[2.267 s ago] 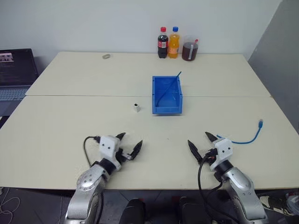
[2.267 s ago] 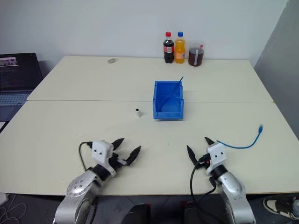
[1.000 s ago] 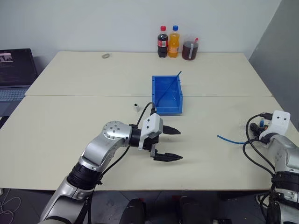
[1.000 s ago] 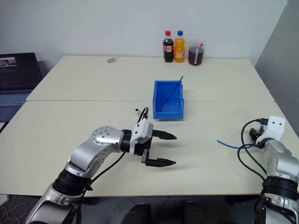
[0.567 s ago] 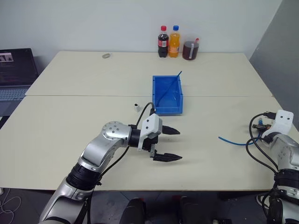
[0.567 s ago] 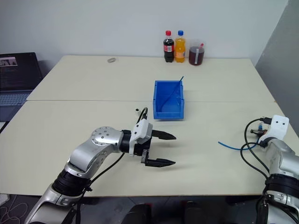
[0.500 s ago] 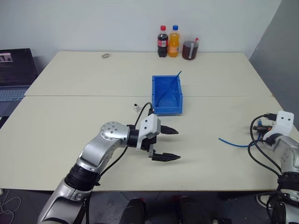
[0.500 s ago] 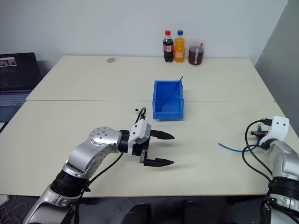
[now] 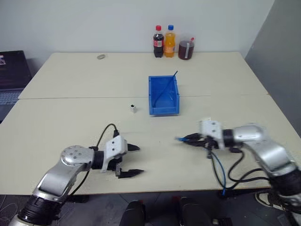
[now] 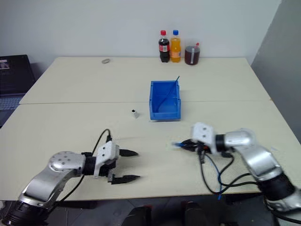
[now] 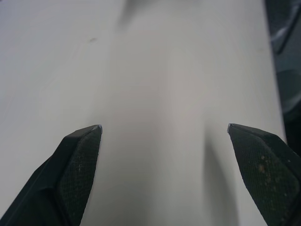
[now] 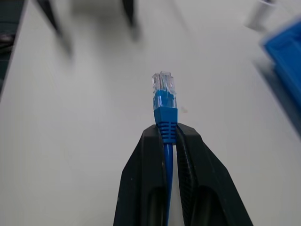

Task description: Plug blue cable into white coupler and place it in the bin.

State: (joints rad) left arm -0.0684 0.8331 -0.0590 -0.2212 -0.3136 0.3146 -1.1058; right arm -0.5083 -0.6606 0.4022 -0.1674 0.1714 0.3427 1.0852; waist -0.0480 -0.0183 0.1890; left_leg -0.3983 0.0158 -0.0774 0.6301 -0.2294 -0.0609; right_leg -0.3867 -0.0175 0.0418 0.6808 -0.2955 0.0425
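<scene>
The work surface is a cream table [image 9: 66,89] made of two tops butted together, the seam running across it side to side; a pale wall stands behind it and a grey wall closes the room on the right. At the far left edge sits a dark laptop [image 9: 11,77]. A small grey object [image 9: 100,57] lies near the back edge, left of centre. The left pincer [image 9: 130,160] hovers low over the front of the table with its two black fingers [image 11: 80,155] spread wide and nothing between them; the left wrist view shows bare tabletop in the gap. The coupler [image 9: 133,108] stands on the table just in front of the seam, left of the bin [image 9: 163,95] and apart from it. The bin sits at the centre of the table, straddling the seam, with a thin dark-blue rod [image 9: 170,82] leaning across its inside. Two bottles [image 9: 170,42] and a jug of dark liquid stand together at the back edge against the wall. The right pincer [image 9: 186,139] is in front of the bin and to its right, pointing left, its fingers [image 12: 146,183] pressed together on the cable [image 12: 164,101] just behind the clear plug, which projects past the fingertips. The rest of the cable trails back under the right arm and hangs past the table's front edge.
</scene>
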